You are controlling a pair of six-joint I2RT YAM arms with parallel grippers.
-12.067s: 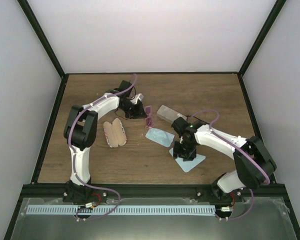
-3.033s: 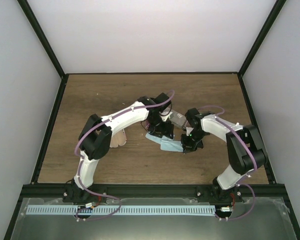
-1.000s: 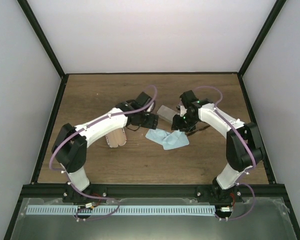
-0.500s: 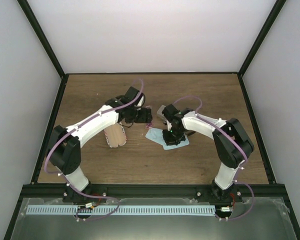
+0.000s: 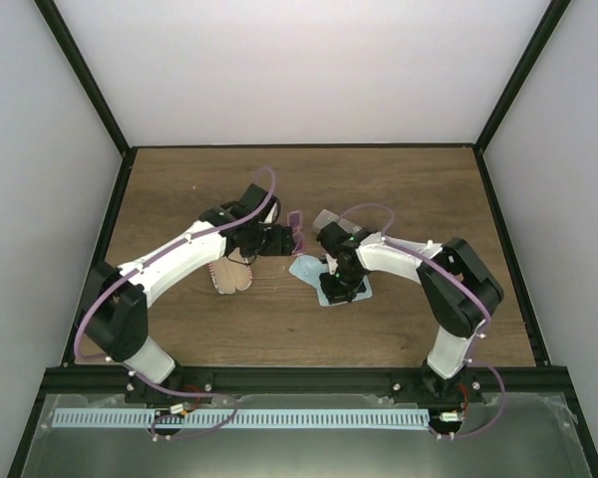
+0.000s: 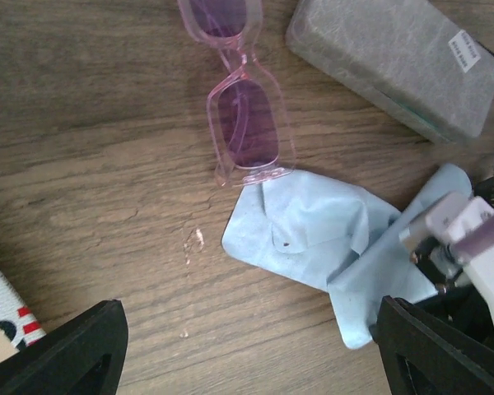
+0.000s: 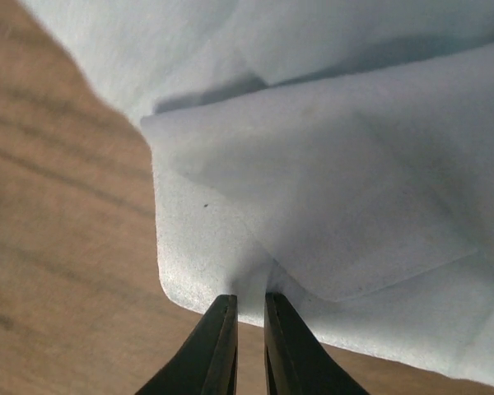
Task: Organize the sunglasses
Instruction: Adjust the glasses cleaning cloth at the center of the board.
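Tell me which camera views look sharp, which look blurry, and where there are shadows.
Left wrist view: sharp on the pink sunglasses, the grey case and the light blue cloth, soft shadows only. Right wrist view: the cloth fills most of the frame, grey shadow under its fold. Top external view: even light, no glare, objects tiny.

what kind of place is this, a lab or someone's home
Probably a robot lab test cell: a wood-grain table enclosed by plain white walls, a left arm and right arm bolted at its near edge, and staged props: pink sunglasses, grey case, blue cloth.
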